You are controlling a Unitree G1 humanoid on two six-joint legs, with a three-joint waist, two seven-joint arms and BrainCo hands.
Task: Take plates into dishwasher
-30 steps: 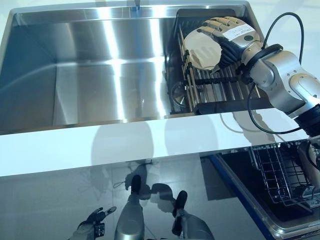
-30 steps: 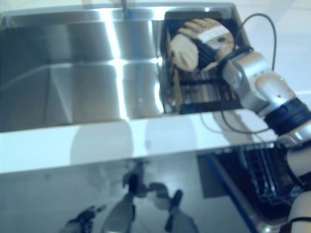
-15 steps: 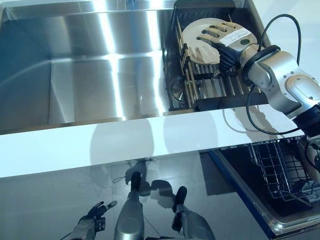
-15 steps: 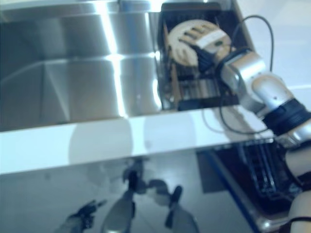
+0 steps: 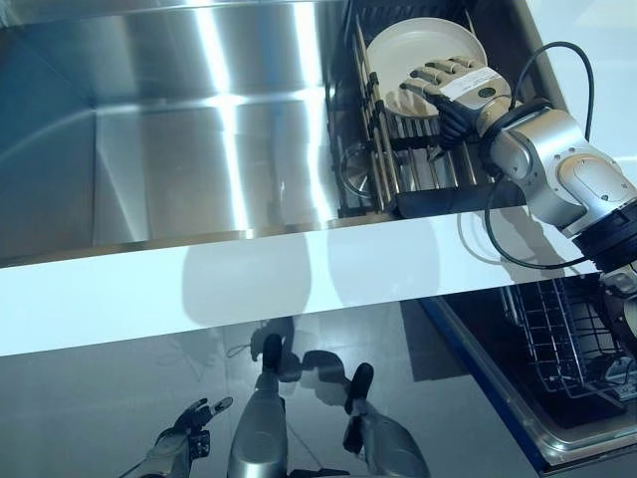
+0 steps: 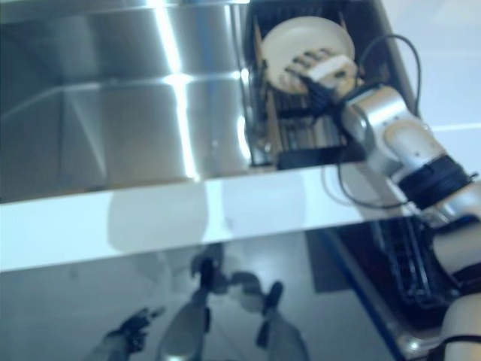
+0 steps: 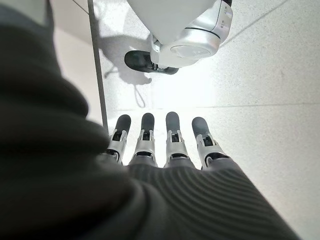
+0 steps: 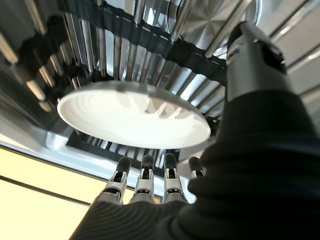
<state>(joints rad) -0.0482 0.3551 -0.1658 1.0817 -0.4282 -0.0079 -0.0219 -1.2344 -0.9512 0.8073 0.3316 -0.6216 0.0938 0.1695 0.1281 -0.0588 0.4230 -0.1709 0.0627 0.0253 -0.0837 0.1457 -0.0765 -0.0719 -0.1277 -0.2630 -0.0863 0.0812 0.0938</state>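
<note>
Since a second ago the right hand (image 5: 453,88) has tipped the plate (image 5: 423,50) flatter, its straight fingers spread over the rim nearest it, thumb beneath; plate sits on the rack (image 5: 418,164) in the sink (image 5: 149,119). Left hand (image 7: 165,142) hangs relaxed

Nothing here is showing any lettering, number or sign clear enough to read. The pale patch on the back of the right hand (image 5: 460,85) is carrying a small dark round mark, but no words are coming through on it. The plate (image 5: 423,62) under its fingers and the rack (image 5: 413,174) beneath are showing no print.
</note>
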